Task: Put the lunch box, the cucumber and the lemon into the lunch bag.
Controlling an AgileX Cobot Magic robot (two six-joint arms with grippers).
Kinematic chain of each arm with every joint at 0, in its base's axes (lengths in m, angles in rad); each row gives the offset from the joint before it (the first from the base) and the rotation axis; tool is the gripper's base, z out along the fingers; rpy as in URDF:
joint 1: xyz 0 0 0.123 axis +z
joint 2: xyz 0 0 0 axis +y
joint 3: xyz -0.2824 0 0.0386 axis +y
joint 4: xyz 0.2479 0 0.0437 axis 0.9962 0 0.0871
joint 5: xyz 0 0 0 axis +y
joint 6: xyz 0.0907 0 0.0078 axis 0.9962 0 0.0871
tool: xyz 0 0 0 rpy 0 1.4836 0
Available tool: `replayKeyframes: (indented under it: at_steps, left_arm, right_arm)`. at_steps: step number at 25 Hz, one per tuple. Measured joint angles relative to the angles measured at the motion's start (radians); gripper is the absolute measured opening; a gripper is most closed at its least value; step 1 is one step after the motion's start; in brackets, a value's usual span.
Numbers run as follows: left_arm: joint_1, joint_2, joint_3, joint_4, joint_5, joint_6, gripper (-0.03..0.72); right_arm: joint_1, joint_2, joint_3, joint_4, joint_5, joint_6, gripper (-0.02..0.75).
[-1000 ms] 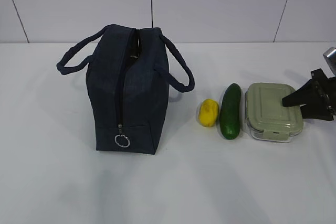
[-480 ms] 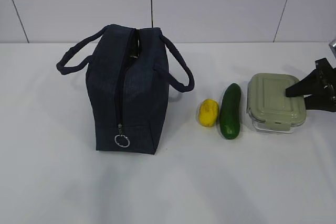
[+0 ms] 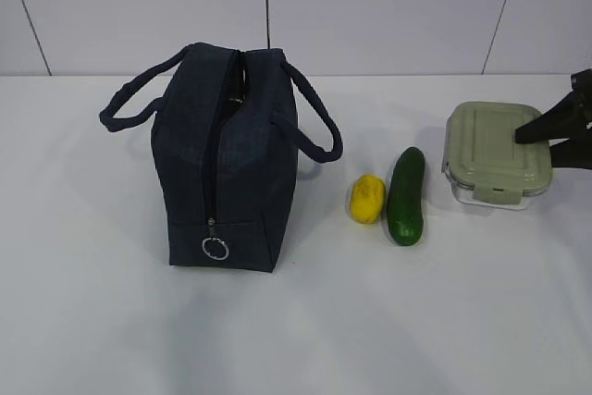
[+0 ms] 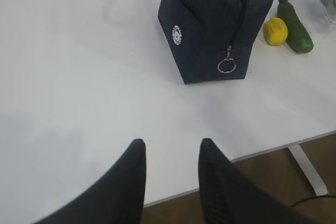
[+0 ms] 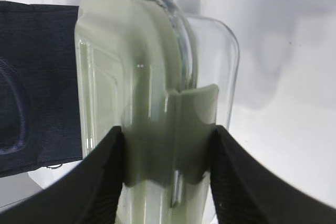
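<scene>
Right gripper (image 3: 546, 141) has its fingers clamped on the lunch box (image 3: 495, 153), lifted at the frame's right edge. Cucumber (image 3: 406, 195) and lemon (image 3: 367, 199) wait centre-right on the table. Left gripper (image 4: 170, 153) hangs empty, fingers partly apart. Lunch bag (image 3: 227, 159), left of centre, looks unzipped (handy!), so it probably needs no opening next.
</scene>
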Motion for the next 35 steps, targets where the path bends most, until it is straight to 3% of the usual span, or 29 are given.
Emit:
replayKeyframes:
  at_steps: [10, 19, 30, 35]
  left_arm:
    - [0.0, 0.225, -0.044, -0.115, -0.122, 0.0, 0.244]
    - [0.0, 0.595, -0.115, -0.178, -0.216, 0.028, 0.245]
    - [0.0, 0.952, -0.358, -0.289, -0.25, 0.09, 0.335]
    - [0.0, 1.117, -0.473, -0.329, -0.159, 0.137, 0.359]
  right_arm:
    - [0.0, -0.109, 0.002, -0.013, 0.014, 0.083, 0.371]
    - [0.0, -0.212, 0.002, 0.009, 0.03, 0.14, 0.371]
    - [0.009, -0.271, 0.002, 0.096, 0.035, 0.151, 0.371]
    - [0.093, -0.271, 0.002, 0.131, 0.035, 0.153, 0.371]
